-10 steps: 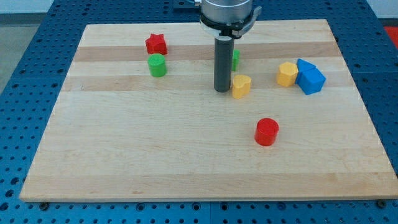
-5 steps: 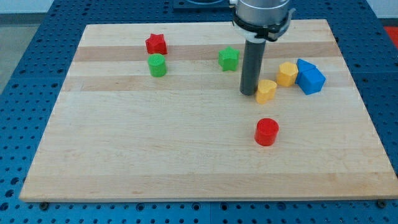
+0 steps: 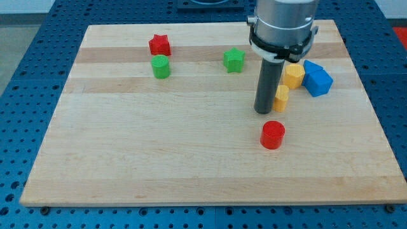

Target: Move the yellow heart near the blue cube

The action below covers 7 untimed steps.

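The yellow heart (image 3: 282,98) lies on the wooden board right of centre, partly hidden behind my rod. My tip (image 3: 264,111) sits on the board against the heart's left side. The blue cube (image 3: 318,82) is up and to the right of the heart, with a second blue block (image 3: 311,66) touching it behind. A yellow hexagonal block (image 3: 293,76) sits between the heart and the blue cube, close above the heart.
A red cylinder (image 3: 273,135) lies just below my tip. A green star (image 3: 234,60) is above and left of the rod. A red star (image 3: 159,45) and a green cylinder (image 3: 161,66) are at the upper left. The board's right edge (image 3: 364,95) is beyond the blue blocks.
My rod has moved right and slightly down, pushing the yellow heart with it toward the yellow hexagon and blue cube. The green star, hidden behind the rod before, now shows.
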Each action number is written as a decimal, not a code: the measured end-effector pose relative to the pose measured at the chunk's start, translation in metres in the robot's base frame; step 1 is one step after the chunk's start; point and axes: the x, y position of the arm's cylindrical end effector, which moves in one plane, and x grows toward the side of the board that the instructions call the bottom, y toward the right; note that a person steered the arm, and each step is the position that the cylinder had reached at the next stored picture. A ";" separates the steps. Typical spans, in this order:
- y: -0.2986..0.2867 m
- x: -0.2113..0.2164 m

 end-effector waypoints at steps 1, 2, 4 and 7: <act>0.018 -0.010; 0.038 -0.010; 0.053 -0.010; 0.049 0.011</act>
